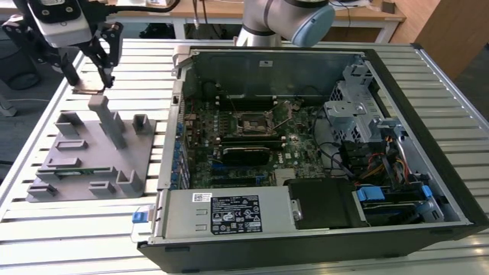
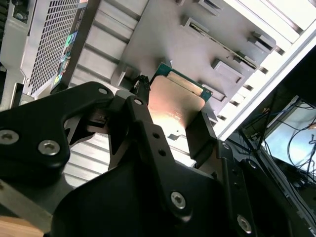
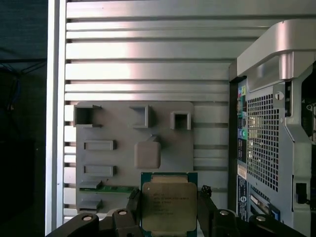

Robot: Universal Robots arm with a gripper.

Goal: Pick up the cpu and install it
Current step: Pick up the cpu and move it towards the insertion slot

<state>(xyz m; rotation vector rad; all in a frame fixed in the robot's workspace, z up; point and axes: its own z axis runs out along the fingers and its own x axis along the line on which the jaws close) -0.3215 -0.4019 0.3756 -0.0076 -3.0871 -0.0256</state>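
While the arm hangs wrist-down, we see the gripper clamped on the cpu, with the fixture below it and the case beside it.

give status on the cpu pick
Gripper shut on cpu. Cpu held over grey fixture, outside the case wall. That wall stands between cpu and socket.

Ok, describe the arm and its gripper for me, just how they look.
The arm has smooth silver-grey tubular segments with a pale blue cap on its joint. The gripper is matte black below a pale grey-white housing, with a black cable leading off near it. Its fingers are flat, angular black links fastened with small silver screws.
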